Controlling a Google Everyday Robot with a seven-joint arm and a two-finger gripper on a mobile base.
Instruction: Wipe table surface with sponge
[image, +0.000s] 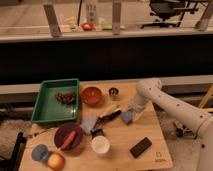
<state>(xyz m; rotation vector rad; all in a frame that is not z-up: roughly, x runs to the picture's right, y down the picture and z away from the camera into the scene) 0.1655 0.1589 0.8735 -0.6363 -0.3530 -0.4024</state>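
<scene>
The table surface is a light tan wooden top with a small dark mark near its front right corner. The sponge, a small pale blue-grey block, rests on the table right of centre. My white arm reaches in from the right and bends down to it. My gripper sits on top of the sponge, shut on it and pressing it against the table.
A black-handled brush and a grey-blue cloth lie just left of the sponge. Also on the table are a green tray, an orange bowl, a metal cup, a white cup, a black block and a dark bowl with a carrot.
</scene>
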